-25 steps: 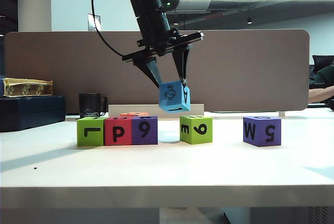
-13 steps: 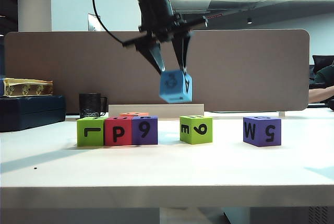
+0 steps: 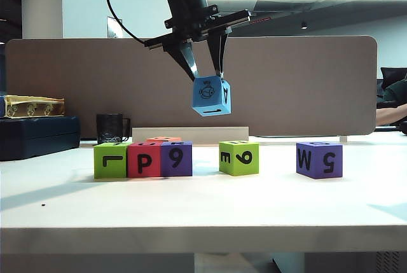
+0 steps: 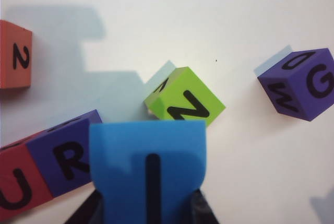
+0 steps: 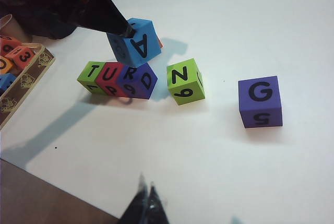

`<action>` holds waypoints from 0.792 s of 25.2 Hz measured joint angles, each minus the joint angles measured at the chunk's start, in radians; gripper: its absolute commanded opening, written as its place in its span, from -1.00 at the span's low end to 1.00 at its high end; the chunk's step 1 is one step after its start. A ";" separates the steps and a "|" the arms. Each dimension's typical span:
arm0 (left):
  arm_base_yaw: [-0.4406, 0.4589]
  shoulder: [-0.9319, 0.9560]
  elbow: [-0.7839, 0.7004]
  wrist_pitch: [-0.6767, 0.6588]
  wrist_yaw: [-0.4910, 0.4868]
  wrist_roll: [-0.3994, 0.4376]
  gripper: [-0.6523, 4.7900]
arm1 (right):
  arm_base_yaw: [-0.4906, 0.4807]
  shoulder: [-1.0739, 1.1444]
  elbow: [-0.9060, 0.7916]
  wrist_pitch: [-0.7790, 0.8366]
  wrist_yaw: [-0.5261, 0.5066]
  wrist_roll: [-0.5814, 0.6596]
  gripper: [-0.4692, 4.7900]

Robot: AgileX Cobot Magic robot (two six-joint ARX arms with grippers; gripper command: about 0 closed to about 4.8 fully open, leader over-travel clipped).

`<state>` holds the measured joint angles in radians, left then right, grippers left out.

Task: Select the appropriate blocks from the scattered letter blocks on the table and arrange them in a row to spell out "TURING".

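Your left gripper [image 3: 206, 72] hangs high above the table [image 3: 203, 203], its two fingers clamped on the sides of a light blue block [image 3: 212, 96], which rides tilted in the air, well clear of everything beneath it; in the left wrist view that block [image 4: 147, 174] fills the foreground with a black I on its upper face. Directly below and a little to the left of it in the exterior view sits a row of three touching cubes: a lime green block [image 3: 110, 160], a red block [image 3: 144, 160] and a purple block [image 3: 176, 158], whose tops read T, U, R in the right wrist view. Just to the right of the row, with a gap, stands a second lime green block [image 3: 239, 157] topped with N [image 5: 185, 81], turned slightly askew. Farther right, well apart, you have another purple block [image 3: 319, 160] showing G on top [image 5: 260, 101]. One more red block [image 4: 15, 54] marked with a 2 lies behind the row. Your right gripper [image 5: 145, 199] hovers high over the near part of the table, away from the cubes, with its fingertips pressed together and nothing between them. A black mug [image 3: 112, 128] stands behind the row, on the left.
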<state>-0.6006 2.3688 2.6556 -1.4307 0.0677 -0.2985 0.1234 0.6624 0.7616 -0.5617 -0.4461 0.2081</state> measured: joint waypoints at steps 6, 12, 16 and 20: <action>0.000 0.007 0.000 0.000 -0.050 -0.017 -0.24 | 0.000 0.000 0.000 -0.005 0.000 0.000 -0.82; 0.005 0.028 -0.003 -0.001 -0.106 -0.017 -0.24 | 0.000 0.000 0.000 -0.005 0.000 0.000 -0.82; 0.006 0.034 -0.029 -0.001 -0.107 -0.018 -0.24 | 0.000 0.000 0.000 -0.005 0.000 0.000 -0.82; 0.004 0.039 -0.096 0.005 -0.100 -0.017 -0.24 | 0.000 0.000 0.000 -0.005 0.000 0.000 -0.82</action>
<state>-0.5968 2.4073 2.5595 -1.4261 -0.0326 -0.3157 0.1234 0.6628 0.7616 -0.5667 -0.4465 0.2081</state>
